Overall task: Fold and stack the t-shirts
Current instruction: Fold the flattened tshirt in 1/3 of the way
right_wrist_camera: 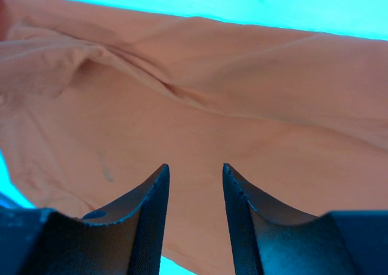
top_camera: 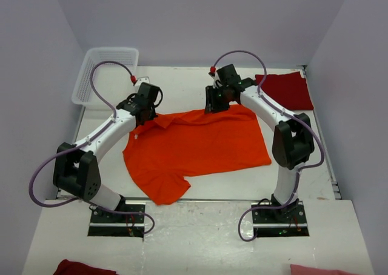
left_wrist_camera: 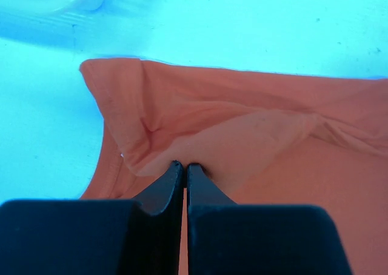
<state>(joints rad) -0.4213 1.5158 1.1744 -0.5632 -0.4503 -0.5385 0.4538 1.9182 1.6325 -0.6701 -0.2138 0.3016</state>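
Top external view: a bright orange cloth t-shirt (top_camera: 200, 145) lies spread across the middle of the white counter (top_camera: 182, 84), mostly flat, with one sleeve pointing toward the arm bases.
Left side: the left hand (top_camera: 144, 116) is at the orange shirt's far left corner, where the cloth is bunched and lifted.
Left wrist view: the left hand (left_wrist_camera: 185, 166) has its jaws pressed together, pinching a raised fold of the orange shirt (left_wrist_camera: 242, 135) at the tips.
Right side: the right hand (top_camera: 216, 105) is over the orange shirt's far edge, right of its middle.
Right wrist view: the right hand (right_wrist_camera: 195, 169) has its jaws apart, holding nothing, with wrinkled orange cloth (right_wrist_camera: 242, 105) just beyond them.
Second shirt: a dark red cloth t-shirt (top_camera: 285, 88) lies folded flat beyond the orange shirt's far right corner, apart from it.
Basket: a white plastic lattice basket (top_camera: 82, 88) stands beyond the orange shirt's far left corner, well apart from it.
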